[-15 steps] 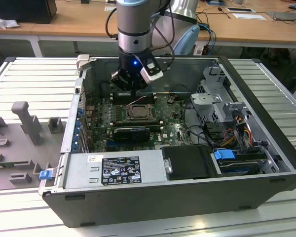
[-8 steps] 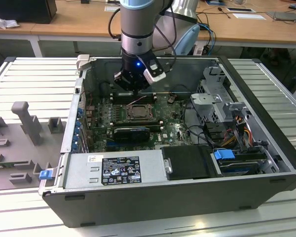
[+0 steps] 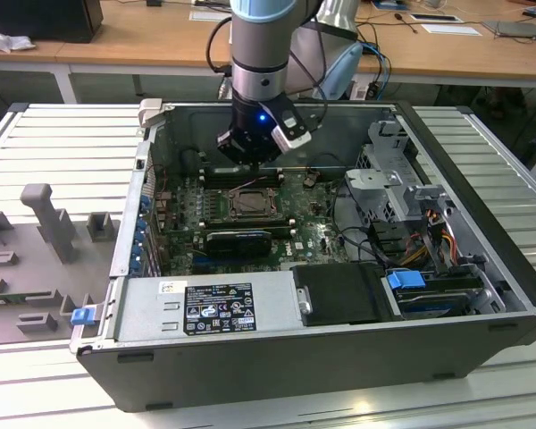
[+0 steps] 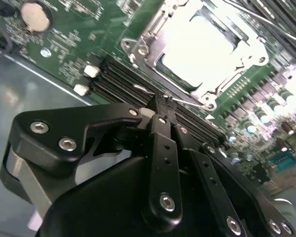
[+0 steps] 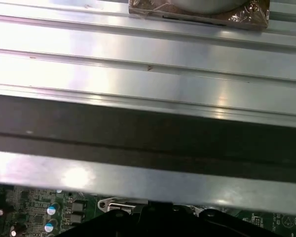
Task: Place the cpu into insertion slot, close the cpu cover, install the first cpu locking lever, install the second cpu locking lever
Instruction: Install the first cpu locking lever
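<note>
Black sheet steel forms the open computer case, which lies on its side on a ribbed aluminium surface. At its front edge, well on the near side of the pincer, a grey power supply carries a black label with white print and marks too small to make out, and a smaller white sticker sits beside it. A blue latch clips the case corner towards the exterior view's left.

Just nearer than the pincer lies a long black expansion card on the green motherboard. Next comes the insertion slot, directly below and slightly in front of the pincer.

In the second wrist view the cpu sits in that slot, its pale top glaring. The cpu cover lies flat around it as a silvery frame.

The arm hangs straight down into the case, a blue light glowing at its wrist. The pincer points down with its black tips drawn narrow together, no gap showing between them. They meet at a thin silvery lever wire along the socket's edge. Whether the wire is pinched cannot be told. Black memory slots run just beside the tips.

Beyond the pincer stands the case's far wall, then wooden desks.
</note>
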You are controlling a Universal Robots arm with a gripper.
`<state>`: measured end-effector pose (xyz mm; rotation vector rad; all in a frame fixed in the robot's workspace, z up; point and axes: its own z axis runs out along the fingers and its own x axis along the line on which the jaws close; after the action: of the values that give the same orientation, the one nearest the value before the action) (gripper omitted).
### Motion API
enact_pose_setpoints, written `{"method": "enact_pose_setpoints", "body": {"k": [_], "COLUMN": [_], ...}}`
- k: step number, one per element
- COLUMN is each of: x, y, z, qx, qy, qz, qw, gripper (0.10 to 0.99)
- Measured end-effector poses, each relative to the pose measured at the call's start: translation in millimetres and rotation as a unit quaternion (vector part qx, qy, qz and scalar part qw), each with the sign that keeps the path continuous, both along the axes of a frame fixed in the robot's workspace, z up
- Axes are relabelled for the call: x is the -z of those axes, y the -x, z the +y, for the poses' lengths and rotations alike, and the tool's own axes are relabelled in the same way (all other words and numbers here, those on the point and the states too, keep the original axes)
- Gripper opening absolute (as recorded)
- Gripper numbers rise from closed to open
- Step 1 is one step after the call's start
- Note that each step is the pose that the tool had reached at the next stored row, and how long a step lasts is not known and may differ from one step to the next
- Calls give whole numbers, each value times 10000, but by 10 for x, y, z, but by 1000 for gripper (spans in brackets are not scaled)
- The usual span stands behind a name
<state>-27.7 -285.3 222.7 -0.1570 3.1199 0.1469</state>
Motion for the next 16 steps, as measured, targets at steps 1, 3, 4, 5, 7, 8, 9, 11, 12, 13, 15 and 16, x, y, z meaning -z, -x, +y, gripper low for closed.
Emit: {"method": "enact_pose_setpoints", "body": {"k": [1, 3, 4, 5, 7, 8, 9, 11, 12, 13, 15, 16], "x": [13, 34, 57, 86, 121, 131, 137, 150, 156, 164, 179, 182], "y": [-37, -72, -91, -101, -105, -106, -106, -106, -106, -107, -107, -107], "z": [0, 0, 0, 0, 0, 0, 0, 0, 0, 0, -1, -1], "qx": [-1, 0, -1, 0, 0, -1, 0, 0, 0, 0, 0, -1], "qy": [1, 0, 0, 1, 0, 0, 0, 0, 0, 0, 2, 5], "qz": [0, 0, 0, 0, 0, 0, 0, 0, 0, 0, 0, 1], "qw": [10000, 10000, 10000, 10000, 10000, 10000, 10000, 10000, 10000, 10000, 10000, 10000], "gripper": [106, 106, 106, 106, 106, 106, 106, 106, 106, 106, 106, 106]}}
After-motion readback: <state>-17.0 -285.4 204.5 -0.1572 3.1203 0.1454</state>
